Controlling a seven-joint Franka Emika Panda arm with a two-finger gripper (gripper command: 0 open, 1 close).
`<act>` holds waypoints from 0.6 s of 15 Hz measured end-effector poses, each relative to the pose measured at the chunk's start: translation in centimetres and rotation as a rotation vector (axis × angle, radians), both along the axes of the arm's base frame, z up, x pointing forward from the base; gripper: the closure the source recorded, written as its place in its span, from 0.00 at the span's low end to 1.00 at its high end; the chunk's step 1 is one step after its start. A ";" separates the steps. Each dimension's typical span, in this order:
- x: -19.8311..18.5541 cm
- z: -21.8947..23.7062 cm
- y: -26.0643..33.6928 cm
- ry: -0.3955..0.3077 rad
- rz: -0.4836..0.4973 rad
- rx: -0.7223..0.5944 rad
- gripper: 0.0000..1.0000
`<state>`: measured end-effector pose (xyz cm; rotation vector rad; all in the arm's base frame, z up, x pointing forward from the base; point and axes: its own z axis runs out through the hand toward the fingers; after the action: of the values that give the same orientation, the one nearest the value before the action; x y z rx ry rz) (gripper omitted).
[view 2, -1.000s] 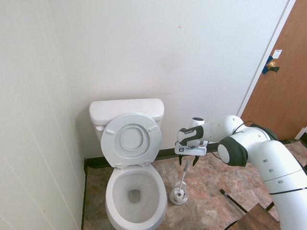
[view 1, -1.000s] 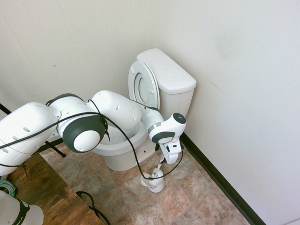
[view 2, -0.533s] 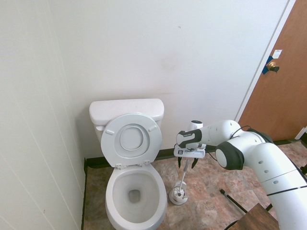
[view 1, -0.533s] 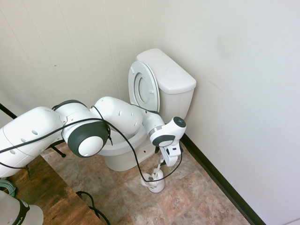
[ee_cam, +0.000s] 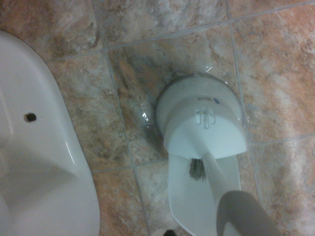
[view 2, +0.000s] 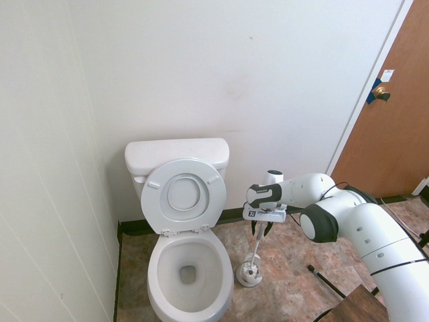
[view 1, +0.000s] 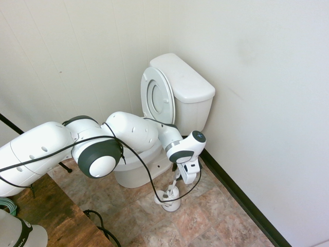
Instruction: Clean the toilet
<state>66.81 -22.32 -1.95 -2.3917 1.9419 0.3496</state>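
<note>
Currently, the gripper point(view 2: 261, 230) is positioned over the upper end of the toilet brush handle point(view 2: 257, 245), pointing steeply down. In the second exterior view its 2 fingers are seen on either side of the handle top, at a narrow spread; whether they press on the handle cannot be told from either exterior view, so no grip is recorded as confirmed.

The brush is seated in its holder point(view 1: 169, 199), a small white stand on the tiled floor point(view 2: 295, 282). In the wrist view the holder point(ee_cam: 204, 120) is seen from above, with dark bristles showing at its opening and the handle rising out of it.

Just beside the holder, on the side away from the door point(view 2: 392, 114), the toilet point(view 2: 188, 268) is found against the back wall, in the corner of the room. Seat and lid are raised and leaned back against the tank point(view 1: 185, 77), and the bowl is left open. Part of the bowl's outer side point(ee_cam: 39, 162) appears at 1 edge of the wrist view.

Progress, as judged: the task is at an early stage. The brush is not yet lifted out of its holder, and nothing is inside the bowl. Remaining steps are judged to be: securing the handle, lifting the brush clear, carrying it across to the bowl, scrubbing inside, and returning it to the holder.
</note>
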 end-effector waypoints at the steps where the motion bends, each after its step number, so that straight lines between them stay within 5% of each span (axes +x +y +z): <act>1: 0.1 0.0 0.0 -0.001 -0.001 0.000 1.00; 9: 0.0 0.2 -0.6 -0.005 0.005 0.000 1.00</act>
<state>66.85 -22.90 -1.73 -2.3959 1.9340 0.3442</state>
